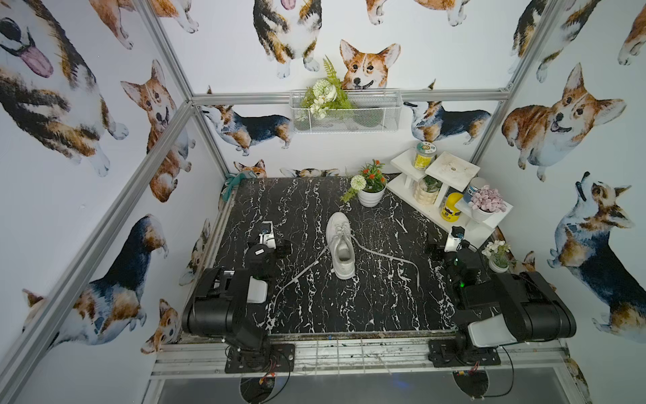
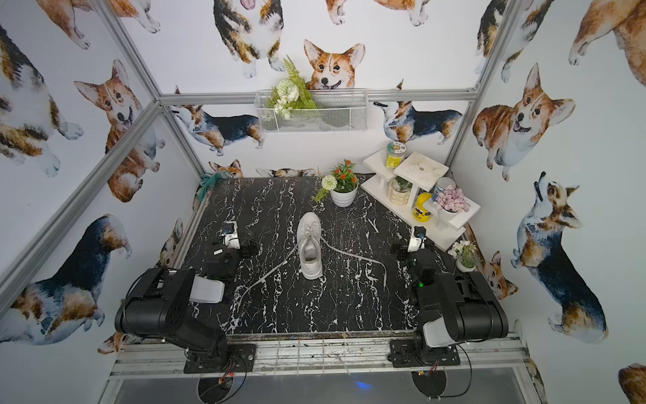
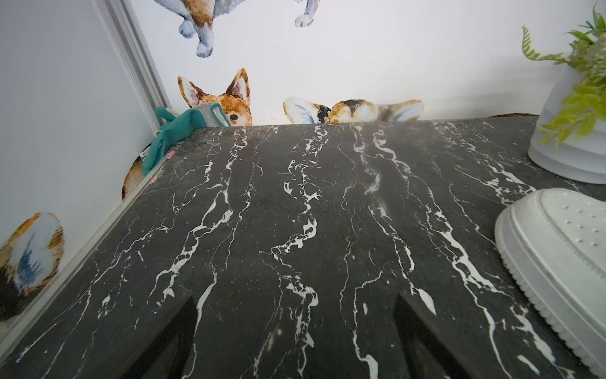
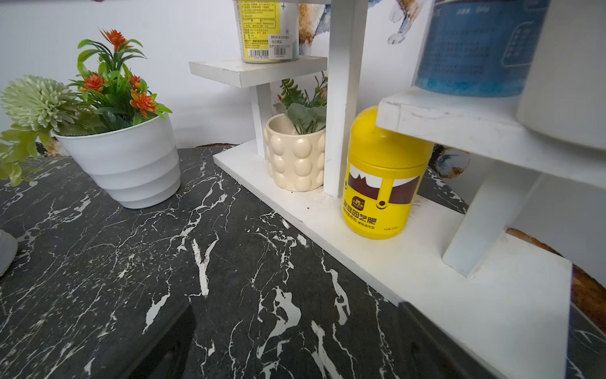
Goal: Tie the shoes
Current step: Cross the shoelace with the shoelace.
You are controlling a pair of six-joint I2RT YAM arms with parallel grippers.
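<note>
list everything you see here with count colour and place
white low-top sneaker: 1, white, table centre, toe toward back wall
flat laces: 2 loose ends, white, trailing either side of sneaker
marble-pattern table: 1, black, white-veined
ribbed pot of orange flowers: 1, white, table back
tiered shelf: 1, white, back right corner
yellow-labelled jar: 1, yellow, shelf top
bubbled pot: 1, cream, shelf base
round-topped bottle: 1, yellow, shelf base
can: 1, blue, shelf tier
pot of pink flowers: 1, white, shelf tier
pot of white flowers: 1, white, right table edge
wire basket with greenery: 1, white, back rail
glove-like cloth: 1, teal, back left corner
left hand: 1, black, open, left of sneaker
right hand: 1, black, open, near shelf
</note>
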